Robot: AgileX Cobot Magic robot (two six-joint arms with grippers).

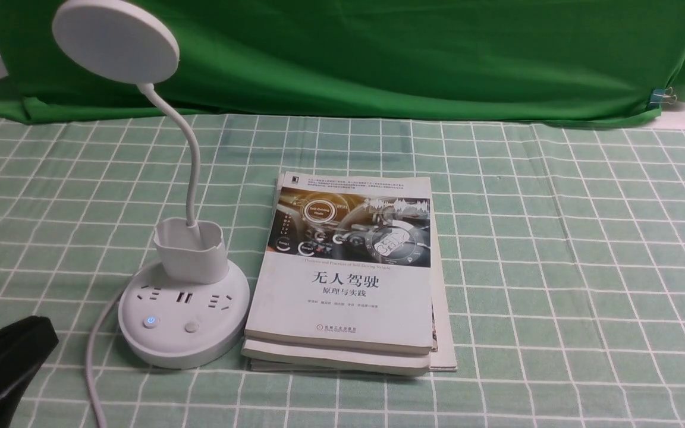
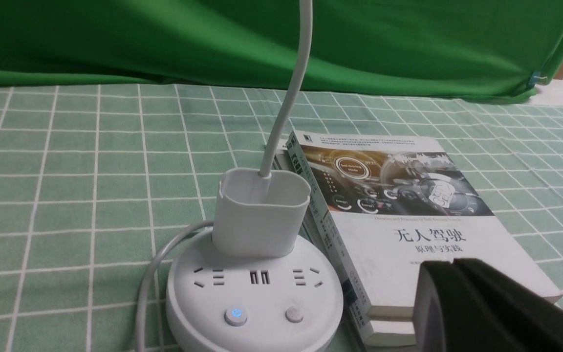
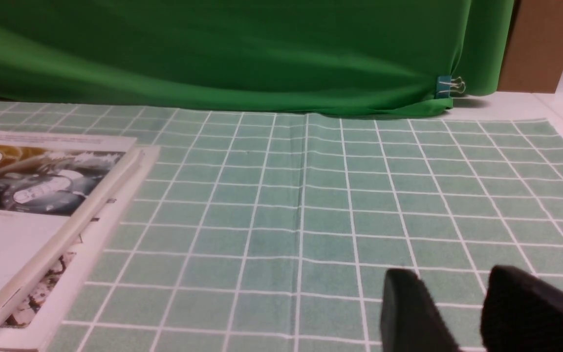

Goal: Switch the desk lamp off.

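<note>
1. Your desk lamp (image 1: 182, 309) stood on the left part of the checked tablecloth (image 1: 556, 267), its round base just beside a stack of books (image 1: 348, 285).
2. The lamp's small cup holder (image 1: 189, 255) sat upright on the back of the base. All that showed inside it was the foot of the thin neck (image 1: 191, 154), which curved up to the disc head (image 1: 115, 40).
3. On the base's near edge, the left button (image 1: 150, 321) glowed blue and the right button (image 1: 191, 326) was plain.
4. A white cord (image 1: 94, 356) ran from the base toward the near edge.
5. You had the left gripper (image 2: 452, 269) clenched on nothing, its black fingers pressed together. It was near the table's near left corner, apart from the base.
6. Your right gripper (image 3: 452, 278) was released, with cloth showing between its fingers, over bare cloth to the right of the books.
</note>
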